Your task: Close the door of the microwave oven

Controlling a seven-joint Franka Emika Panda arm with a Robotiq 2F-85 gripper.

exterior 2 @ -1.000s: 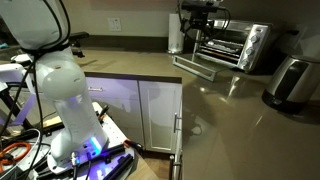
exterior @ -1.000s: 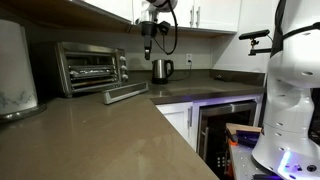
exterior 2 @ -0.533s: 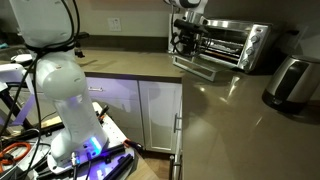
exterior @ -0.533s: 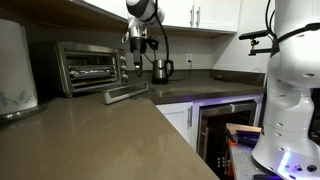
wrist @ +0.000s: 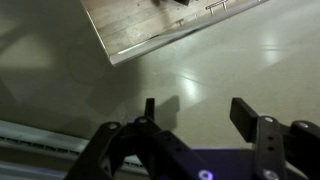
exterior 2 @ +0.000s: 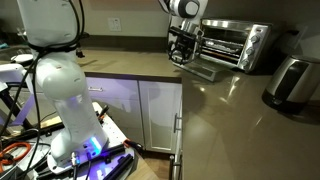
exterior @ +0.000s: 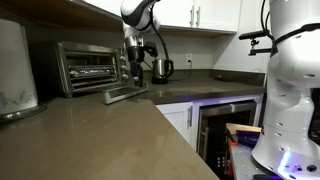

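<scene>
The microwave oven (exterior: 88,66) is a boxy silver appliance at the back of the counter, seen in both exterior views (exterior 2: 238,44). Its door (exterior: 127,93) hangs open, lying flat out over the counter (exterior 2: 203,69). My gripper (exterior: 133,70) is open and empty, pointing down just past the door's outer edge (exterior 2: 180,52). In the wrist view the door's silver edge (wrist: 160,28) fills the top. My two fingers (wrist: 197,112) are spread over bare counter below it and touch nothing.
A small steel kettle (exterior: 161,69) stands beside the gripper near the wall. A large silver appliance (exterior: 14,72) stands at the counter's end. A dark glass-fronted cabinet door (exterior: 225,122) is under the counter. The robot base (exterior 2: 73,148) stands on a platform.
The arm has come down from high above the kettle and moved toward the open door. The gripper now hangs low by the door's outer edge. The door has not moved.
</scene>
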